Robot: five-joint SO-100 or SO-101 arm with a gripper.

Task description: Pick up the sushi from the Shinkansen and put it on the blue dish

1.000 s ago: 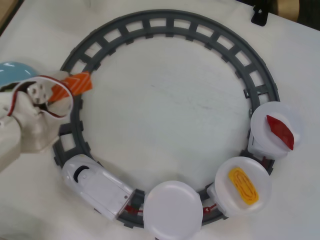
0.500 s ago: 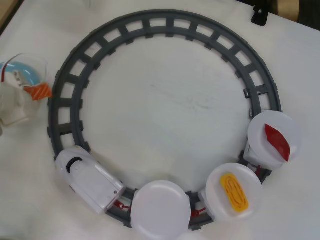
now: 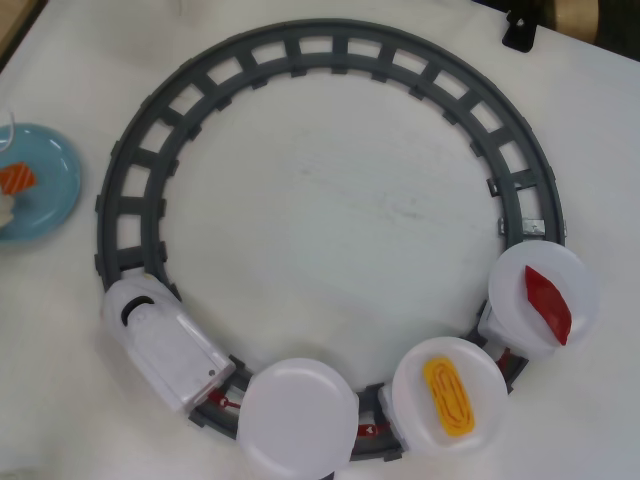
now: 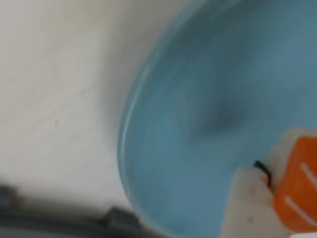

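The orange sushi with white stripes is on the light blue dish at the left edge of the overhead view. In the wrist view the sushi is at the lower right, over the blurred dish. A white finger of my gripper lies against the sushi's left side; the other finger is out of frame. Only a white bit of the gripper shows in the overhead view. The white Shinkansen stands on the track at the lower left; its first plate is bare.
The grey circular track fills the table's middle. The second car's plate carries a yellow egg piece, the third a dark red piece. A black clamp sits at the top right edge.
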